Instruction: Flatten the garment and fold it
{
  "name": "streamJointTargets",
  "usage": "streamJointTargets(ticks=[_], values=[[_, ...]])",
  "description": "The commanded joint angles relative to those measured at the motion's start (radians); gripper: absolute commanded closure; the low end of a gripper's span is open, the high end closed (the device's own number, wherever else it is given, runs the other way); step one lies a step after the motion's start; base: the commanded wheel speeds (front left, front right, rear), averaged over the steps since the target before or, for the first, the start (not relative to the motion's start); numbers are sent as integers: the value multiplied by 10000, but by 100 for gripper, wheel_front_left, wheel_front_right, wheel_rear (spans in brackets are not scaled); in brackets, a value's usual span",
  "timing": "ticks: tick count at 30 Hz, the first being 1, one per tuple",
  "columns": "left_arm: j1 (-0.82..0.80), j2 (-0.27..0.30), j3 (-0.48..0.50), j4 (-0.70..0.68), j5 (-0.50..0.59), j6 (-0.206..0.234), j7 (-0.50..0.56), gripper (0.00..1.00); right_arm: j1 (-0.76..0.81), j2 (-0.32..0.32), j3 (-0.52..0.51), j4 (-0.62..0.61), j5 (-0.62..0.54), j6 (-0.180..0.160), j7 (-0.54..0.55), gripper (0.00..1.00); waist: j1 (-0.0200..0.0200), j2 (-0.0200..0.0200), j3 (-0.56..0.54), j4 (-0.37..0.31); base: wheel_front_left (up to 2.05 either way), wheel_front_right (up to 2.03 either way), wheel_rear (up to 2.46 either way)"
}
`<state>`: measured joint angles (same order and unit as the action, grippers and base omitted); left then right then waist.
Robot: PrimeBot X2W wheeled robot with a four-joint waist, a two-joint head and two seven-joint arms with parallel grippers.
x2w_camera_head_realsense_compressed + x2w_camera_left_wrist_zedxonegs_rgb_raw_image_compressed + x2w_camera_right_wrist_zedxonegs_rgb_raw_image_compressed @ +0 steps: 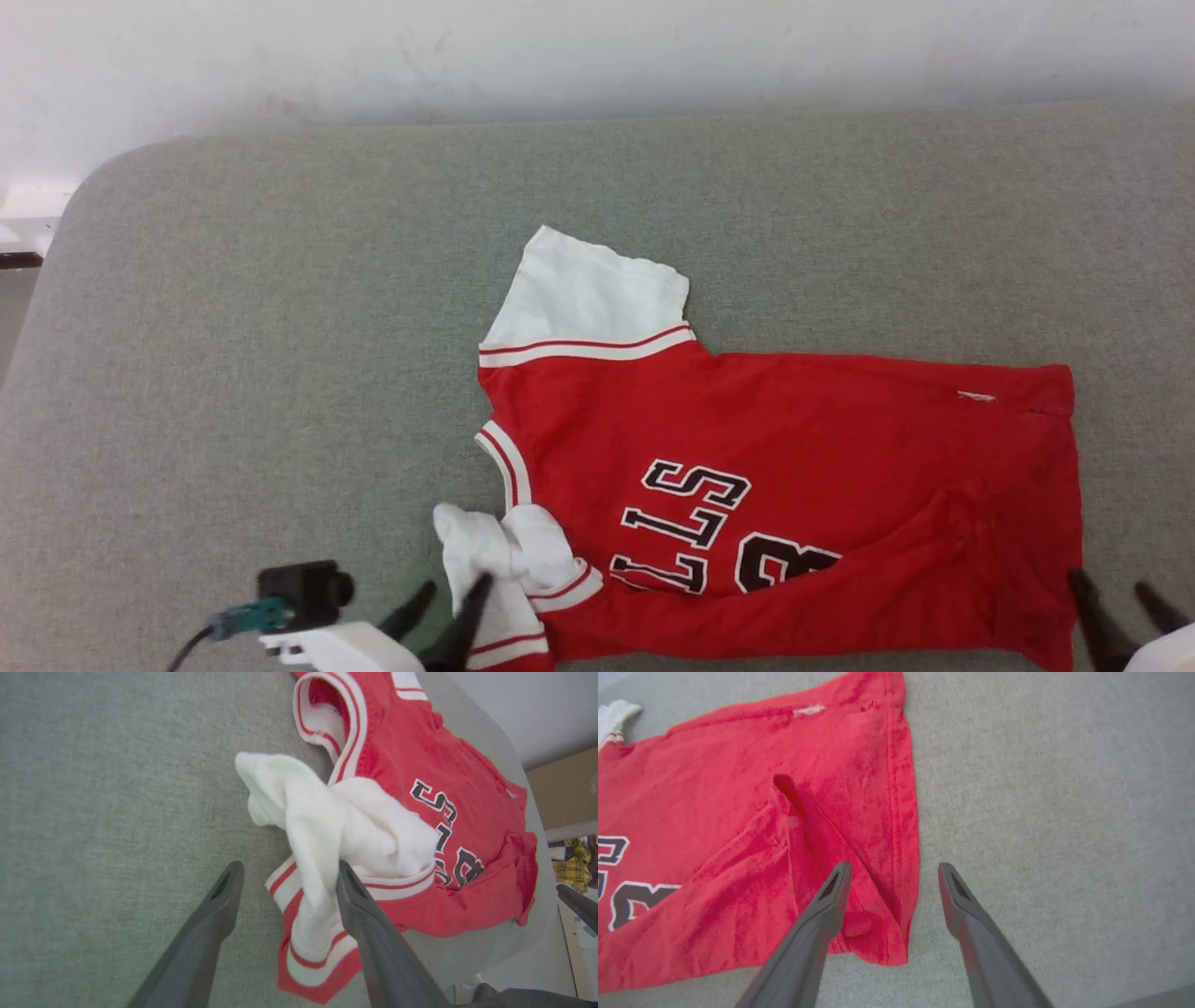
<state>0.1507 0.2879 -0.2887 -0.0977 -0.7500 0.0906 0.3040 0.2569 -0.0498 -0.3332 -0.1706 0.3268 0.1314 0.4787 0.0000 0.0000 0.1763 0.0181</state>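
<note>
Hiding half its lettering (695,523), the garment (794,439) lies creased; left gripper (456,586) and right gripper (1111,583) stand spread.

The left pincer (455,590) sits at the lower left of the head view, its two dark fingers spread wide and pointing forward. The right pincer (1111,586), at the lower right, likewise has its fingers parted, clamping nothing.

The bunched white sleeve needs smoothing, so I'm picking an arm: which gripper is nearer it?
Left. The left gripper sits open at the bunched white sleeve; the right gripper is open at the garment's opposite end, over the hem corner.
</note>
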Motion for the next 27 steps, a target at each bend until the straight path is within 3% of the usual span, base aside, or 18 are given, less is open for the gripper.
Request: streamJointTargets(ticks=[1,11,17,22,27], values=[[152,-9,270,-231,-13,91,-347,0,-253,-5,-135,-186,46,-7,-270,0,0,0,0,19,0,0,0],[-83,-47,1218,-1322,1134,341,-2943,0,-970,-5,-68,-943,-546,-7,-2611,0,0,0,315,130,0,0,0],[-1961,208,1292,-1071,2853,546,-4486,0,-1375,-5,298,-911,-880,-7,-3409,0,0,0,891,133,0,0,0],[-4399,689,464,-443,3741,-125,-3887,0,-1731,-5,570,-821,-1011,-7,-3646,0,0,0,1604,59,0,0,0],[-7038,1049,-252,601,4023,-1176,-2645,0,-2244,-5,787,-804,-1135,-7,-4015,0,0,0,2379,-123,0,0,0]])
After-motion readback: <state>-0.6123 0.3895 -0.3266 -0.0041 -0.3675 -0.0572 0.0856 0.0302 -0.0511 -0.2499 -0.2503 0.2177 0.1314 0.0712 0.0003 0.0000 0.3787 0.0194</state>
